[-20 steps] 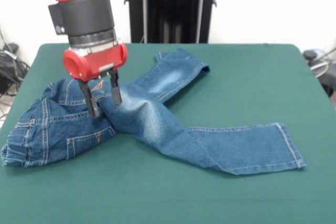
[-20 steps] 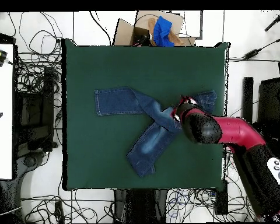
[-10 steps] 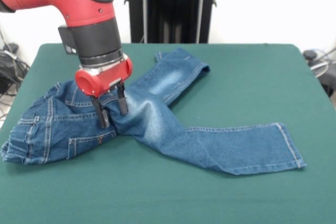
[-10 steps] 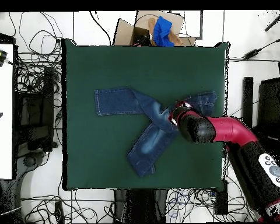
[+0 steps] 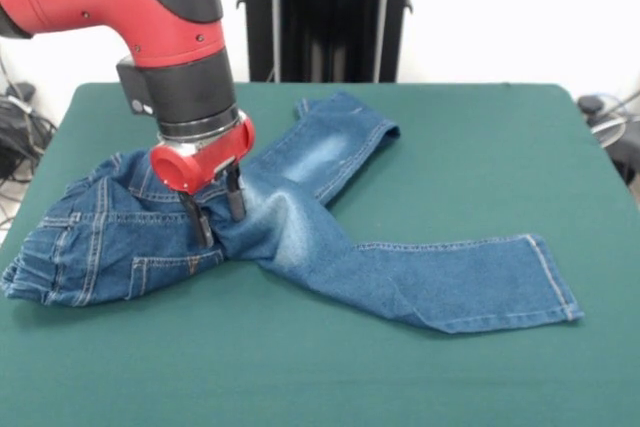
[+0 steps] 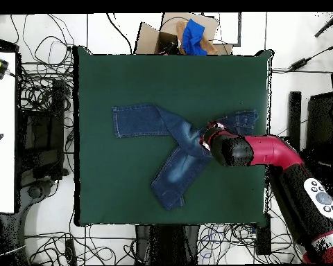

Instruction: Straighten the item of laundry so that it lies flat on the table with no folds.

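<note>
The item of laundry [image 5: 300, 237], a small pair of faded blue jeans, lies crumpled on the green table [image 5: 460, 137]. One leg runs to the front right, the other points to the back, and the waist part is bunched in folds at the left. My gripper [image 5: 219, 214] stands open over the crotch, its two dark fingers [image 5: 236, 199] pressed down into the denim with cloth between them. From overhead the jeans [image 6: 155, 125] spread across the table [image 6: 127, 76], and the red arm [image 6: 266, 152] covers the gripper and the waist part.
A black stand [image 5: 325, 12] rises behind the table. In the overhead view a cardboard box with blue cloth [image 6: 190, 34] sits past the table's top edge, a white desk [image 6: 1, 131] lies at the left, and cables lie all around.
The gripper has come down onto the jeans and its fingertips now sink into the cloth. The bunched waist part still lies at the left.
</note>
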Robot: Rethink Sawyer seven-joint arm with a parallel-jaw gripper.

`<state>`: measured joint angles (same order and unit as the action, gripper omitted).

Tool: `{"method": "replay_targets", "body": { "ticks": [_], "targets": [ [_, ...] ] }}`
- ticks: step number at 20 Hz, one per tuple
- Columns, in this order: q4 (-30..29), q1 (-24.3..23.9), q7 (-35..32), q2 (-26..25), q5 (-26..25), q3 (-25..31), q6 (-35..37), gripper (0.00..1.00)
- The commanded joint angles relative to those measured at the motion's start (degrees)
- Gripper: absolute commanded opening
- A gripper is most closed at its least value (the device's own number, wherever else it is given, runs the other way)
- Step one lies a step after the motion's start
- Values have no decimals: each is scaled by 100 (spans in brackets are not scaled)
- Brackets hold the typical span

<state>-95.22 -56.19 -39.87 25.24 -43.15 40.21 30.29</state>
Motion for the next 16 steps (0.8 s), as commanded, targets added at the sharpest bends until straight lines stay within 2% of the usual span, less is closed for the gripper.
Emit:
{"method": "replay_targets", "body": {
  "ticks": [1,11,12,16],
  "targets": [
    [-116,379,656,217,-509,-300,777,100],
    [-175,368,547,183,-433,-300,721,100],
    [-195,369,540,203,-427,-298,712,0],
    [-288,379,494,273,-438,-308,678,0]
  ]
}}
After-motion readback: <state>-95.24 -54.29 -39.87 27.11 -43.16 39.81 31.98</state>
